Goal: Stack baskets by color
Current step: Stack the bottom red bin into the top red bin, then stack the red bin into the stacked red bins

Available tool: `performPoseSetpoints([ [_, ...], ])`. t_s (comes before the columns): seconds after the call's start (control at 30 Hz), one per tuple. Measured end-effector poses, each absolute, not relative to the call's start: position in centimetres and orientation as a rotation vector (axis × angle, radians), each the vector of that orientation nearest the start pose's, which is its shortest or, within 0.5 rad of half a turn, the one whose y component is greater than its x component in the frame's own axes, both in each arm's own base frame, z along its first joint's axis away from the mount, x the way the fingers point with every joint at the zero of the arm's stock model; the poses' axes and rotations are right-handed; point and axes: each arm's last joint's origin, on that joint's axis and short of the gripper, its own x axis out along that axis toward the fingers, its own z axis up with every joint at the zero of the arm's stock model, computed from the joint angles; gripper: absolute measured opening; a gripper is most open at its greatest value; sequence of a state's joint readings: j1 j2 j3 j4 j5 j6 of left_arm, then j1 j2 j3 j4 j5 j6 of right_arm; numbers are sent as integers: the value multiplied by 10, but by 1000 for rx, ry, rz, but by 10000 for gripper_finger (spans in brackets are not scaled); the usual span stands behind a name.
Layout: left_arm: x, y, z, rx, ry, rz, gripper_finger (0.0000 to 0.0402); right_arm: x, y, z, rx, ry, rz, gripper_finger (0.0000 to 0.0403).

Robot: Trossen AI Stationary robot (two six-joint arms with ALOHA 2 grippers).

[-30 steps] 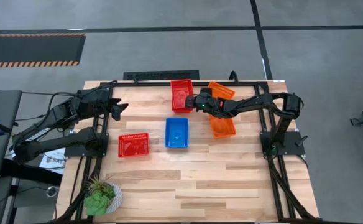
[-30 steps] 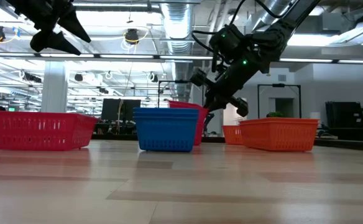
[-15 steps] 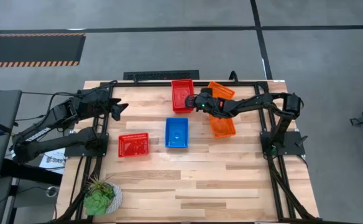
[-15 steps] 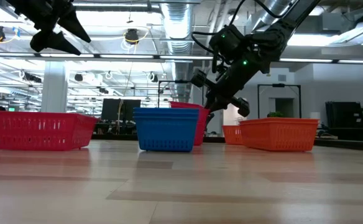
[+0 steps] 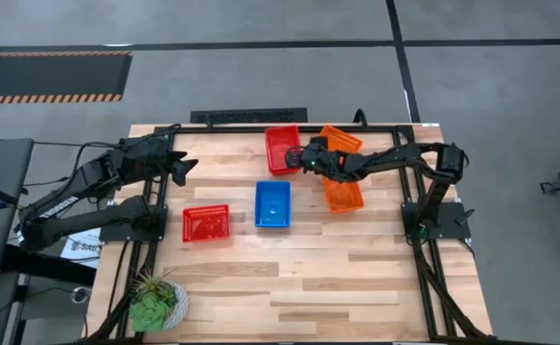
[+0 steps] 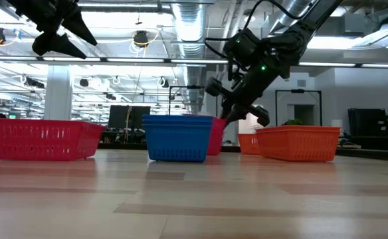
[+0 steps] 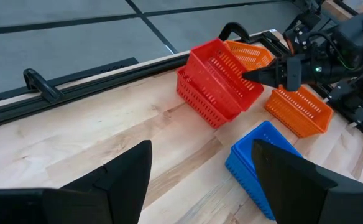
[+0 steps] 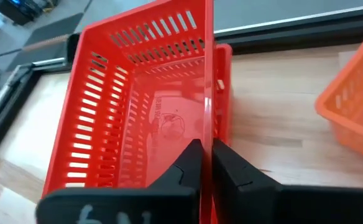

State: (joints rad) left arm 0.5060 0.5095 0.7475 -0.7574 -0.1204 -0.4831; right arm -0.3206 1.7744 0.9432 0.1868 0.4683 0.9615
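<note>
Two red baskets are at the table's far middle. The upper red basket (image 7: 222, 68) sits tilted inside the lower red basket (image 7: 200, 99), and my right gripper (image 5: 301, 156) is shut on its wall. A third red basket (image 5: 206, 222) stands near the table's left, with a blue basket (image 5: 272, 204) at the middle. One orange basket (image 5: 343, 195) stands to the right and another orange basket (image 5: 341, 139) at the far right. My left gripper (image 7: 201, 146) hangs open above the table's left side, holding nothing. My right gripper pinches the upper red basket's right-hand long wall at its rim (image 8: 207, 134), with one finger inside the basket and one outside. The fingers come from the table's right, slanting down. The basket is tilted, its lower part resting inside the lower red basket.
A green potted plant (image 5: 155, 305) stands at the near left corner. A black rail (image 7: 76, 81) runs along the far edge. Bare wood lies across the table's near half.
The upper red basket has sunk a little but is still tilted in the red basket beneath it; in the low view its raised rim has dropped to the height of the blue basket's top. My right gripper has tipped down slightly with it.
</note>
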Motion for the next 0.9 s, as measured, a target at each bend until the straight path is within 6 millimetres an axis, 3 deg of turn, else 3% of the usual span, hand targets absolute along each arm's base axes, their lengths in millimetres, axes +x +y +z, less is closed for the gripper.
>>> performPoseSetpoints([
  [0.27, 83, 50, 300, -558, 361, 728, 263, 334, -125, 164, 785, 281, -1012, 84],
  [0.5, 83, 50, 300, -563, 364, 730, 263, 334, -125, 168, 759, 279, -998, 152],
  [0.67, 82, 50, 299, -566, 383, 733, 263, 328, -123, 197, 721, 212, -954, 185],
  [0.9, 82, 50, 299, -565, 383, 733, 263, 328, -102, 245, 597, 79, -766, 183],
])
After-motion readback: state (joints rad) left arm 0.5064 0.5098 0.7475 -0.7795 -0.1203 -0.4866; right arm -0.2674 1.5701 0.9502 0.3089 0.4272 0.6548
